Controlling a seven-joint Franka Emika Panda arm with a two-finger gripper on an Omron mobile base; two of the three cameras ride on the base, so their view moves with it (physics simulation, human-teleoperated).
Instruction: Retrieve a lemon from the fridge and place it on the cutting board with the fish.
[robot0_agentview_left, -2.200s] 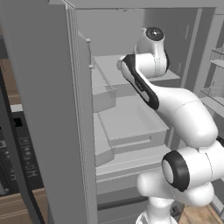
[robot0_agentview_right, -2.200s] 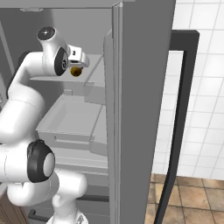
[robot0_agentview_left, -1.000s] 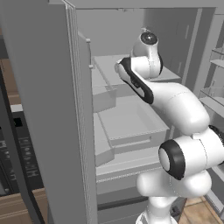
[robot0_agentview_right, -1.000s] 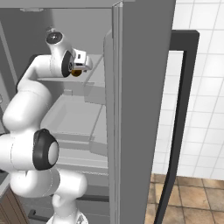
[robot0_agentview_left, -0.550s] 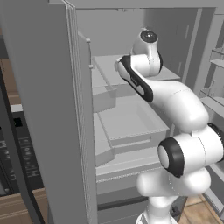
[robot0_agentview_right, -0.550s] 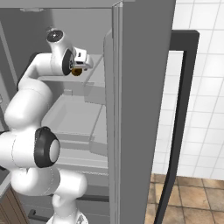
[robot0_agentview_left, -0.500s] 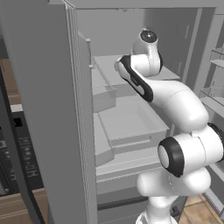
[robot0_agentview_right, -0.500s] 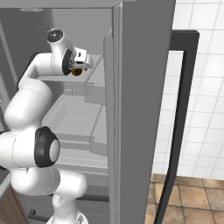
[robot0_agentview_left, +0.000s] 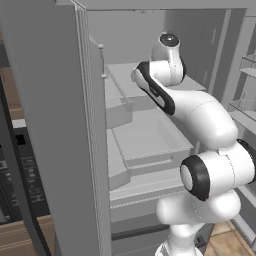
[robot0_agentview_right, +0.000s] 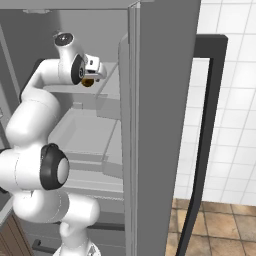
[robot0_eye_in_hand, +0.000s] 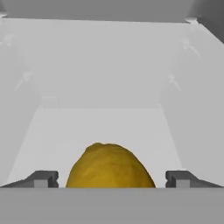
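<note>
Here lemon (robot0_eye_in_hand: 109, 166) between spread tool (robot0_eye_in_hand: 111, 178) tips, long axis unclear.

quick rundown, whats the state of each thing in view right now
fridge: doors open, pale interior exposed
lemon: lying on a fridge shelf, sitting between the end effector's fingertips, not gripped
end effector: open, reaching into the fridge, fingertips either side of the lemon with gaps on both sides
lower drawers: shut

White tiled wall (robot0_agentview_right: 235, 100) above brown tiled floor (robot0_agentview_right: 225, 225), wooden cabinetry (robot0_agentview_left: 25, 235) left.
</note>
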